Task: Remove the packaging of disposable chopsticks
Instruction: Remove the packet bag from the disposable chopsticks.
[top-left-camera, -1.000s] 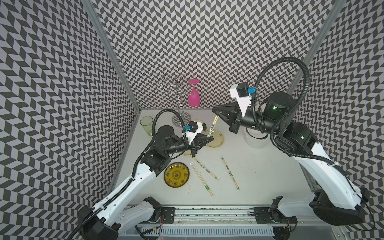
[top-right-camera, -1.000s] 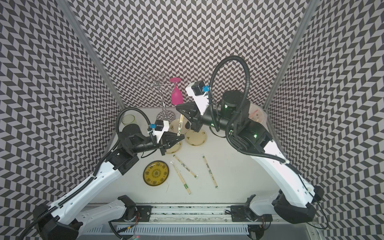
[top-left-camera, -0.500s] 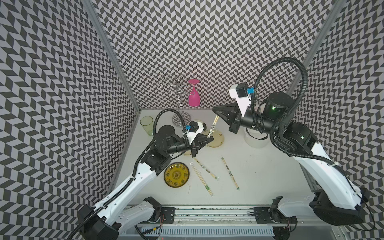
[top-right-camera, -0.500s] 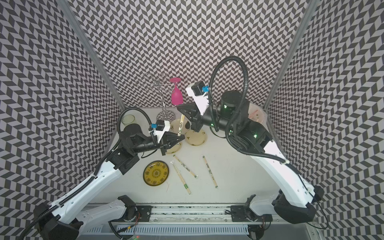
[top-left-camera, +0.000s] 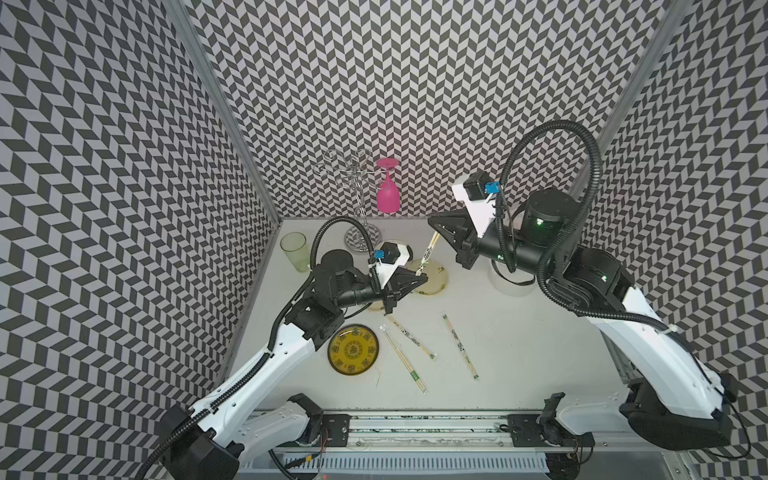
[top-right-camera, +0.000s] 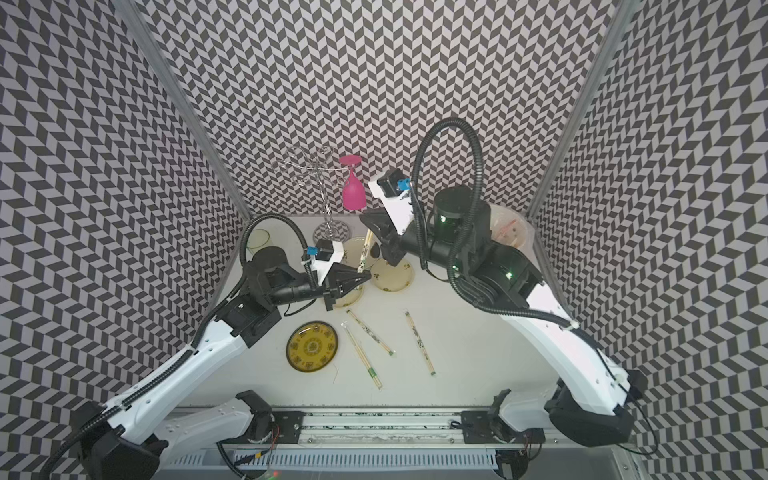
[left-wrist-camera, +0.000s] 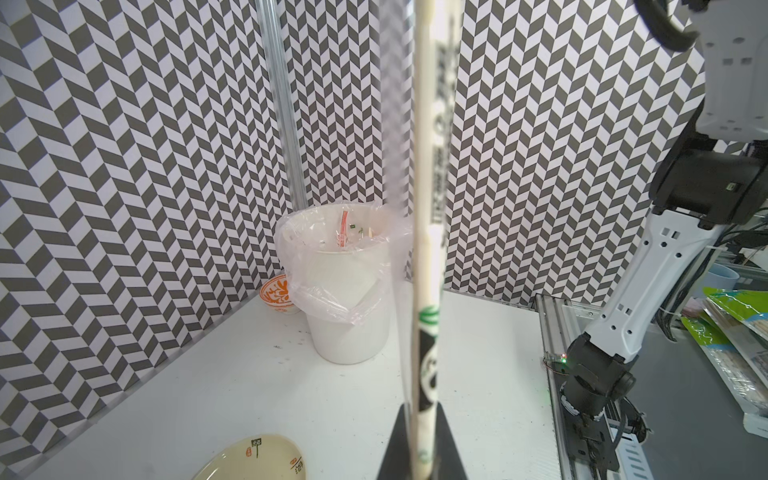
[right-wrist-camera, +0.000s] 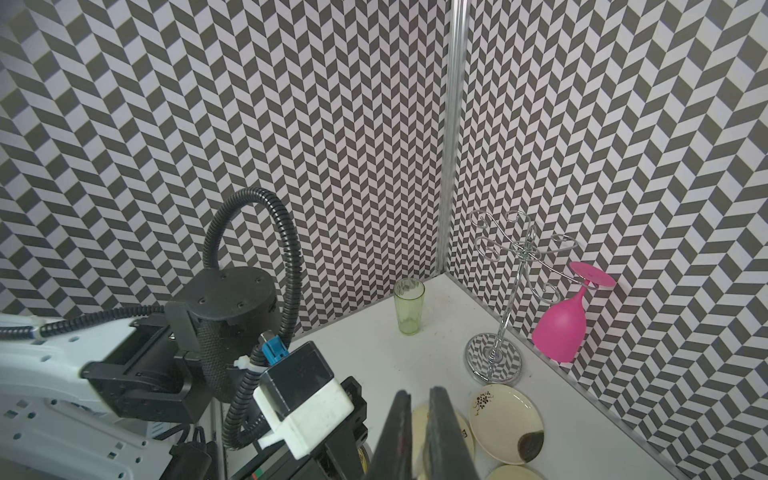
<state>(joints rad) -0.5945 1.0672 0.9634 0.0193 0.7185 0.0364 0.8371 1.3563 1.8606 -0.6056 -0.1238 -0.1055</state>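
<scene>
My left gripper (top-left-camera: 423, 279) (top-right-camera: 367, 276) (left-wrist-camera: 419, 415) is shut on the lower end of one pair of disposable chopsticks (top-left-camera: 428, 253) (top-right-camera: 365, 253) (left-wrist-camera: 428, 208). The pair stands nearly upright, still inside its clear packaging (left-wrist-camera: 395, 249) with black-and-white and green prints. My right gripper (top-left-camera: 432, 218) (top-right-camera: 362, 217) (right-wrist-camera: 419, 392) hovers just above the pair's top end. Its jaws stand a narrow gap apart, and I see nothing between them. Three more wrapped pairs lie on the table: one printed (top-left-camera: 409, 336), one with a green band (top-left-camera: 405, 359), one to the right (top-left-camera: 459, 347).
A yellow patterned plate (top-left-camera: 353, 349) lies by the left arm, and cream plates (top-left-camera: 434, 276) lie under the grippers. At the back stand a green tumbler (top-left-camera: 295, 251) and a wire rack (top-left-camera: 353, 178) holding a pink goblet (top-left-camera: 388, 195). A bag-lined white bin (left-wrist-camera: 345, 291) and an orange bowl (left-wrist-camera: 278, 293) are back right.
The right gripper's jaws have eased slightly apart. Both arms and the upright pair stand almost where they were.
</scene>
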